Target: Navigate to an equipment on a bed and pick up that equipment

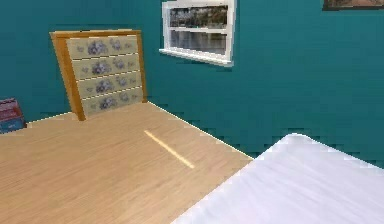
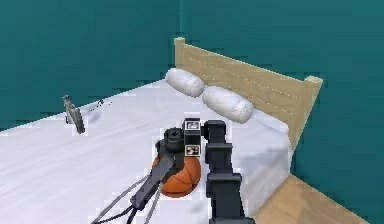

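An orange ball (image 2: 182,180) lies on the white bed (image 2: 60,170) right at the gripper (image 2: 125,205), so I cannot tell whether it holds anything. Two pillows (image 2: 228,103) and a wooden headboard (image 2: 265,85) sit at the ball's 1 o'clock. Ahead: teal walls (image 1: 290,90), wood floor (image 1: 90,160), a dresser (image 1: 100,72) at 10 o'clock.

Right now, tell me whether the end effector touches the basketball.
Cannot tell: in the arm side view the end effector overlaps the basketball, hiding any gap.

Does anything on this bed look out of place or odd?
An orange round basketball lies on the white-sheeted bed, and a small grey upright object stands on the sheet farther along. Neither fits a made bed. The two white pillows sit tidily.
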Motion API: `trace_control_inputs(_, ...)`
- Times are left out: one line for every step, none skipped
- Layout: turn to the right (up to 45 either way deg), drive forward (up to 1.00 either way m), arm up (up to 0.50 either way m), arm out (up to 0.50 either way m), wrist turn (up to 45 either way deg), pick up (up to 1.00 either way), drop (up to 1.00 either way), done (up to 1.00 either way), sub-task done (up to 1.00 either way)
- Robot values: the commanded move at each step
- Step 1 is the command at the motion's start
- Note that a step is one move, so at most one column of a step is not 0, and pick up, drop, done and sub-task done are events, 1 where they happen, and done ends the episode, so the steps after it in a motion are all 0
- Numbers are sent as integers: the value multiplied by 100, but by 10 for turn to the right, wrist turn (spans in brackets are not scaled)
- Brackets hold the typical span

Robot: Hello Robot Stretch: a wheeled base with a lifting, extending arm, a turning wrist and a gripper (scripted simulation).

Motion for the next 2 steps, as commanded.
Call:
trace_control_inputs(0, 0, 0, 0, 450, 0, 0, 0, 0)
trace_control_inputs(0, 0, 0, 0, 450, 0, 0, 0, 0)
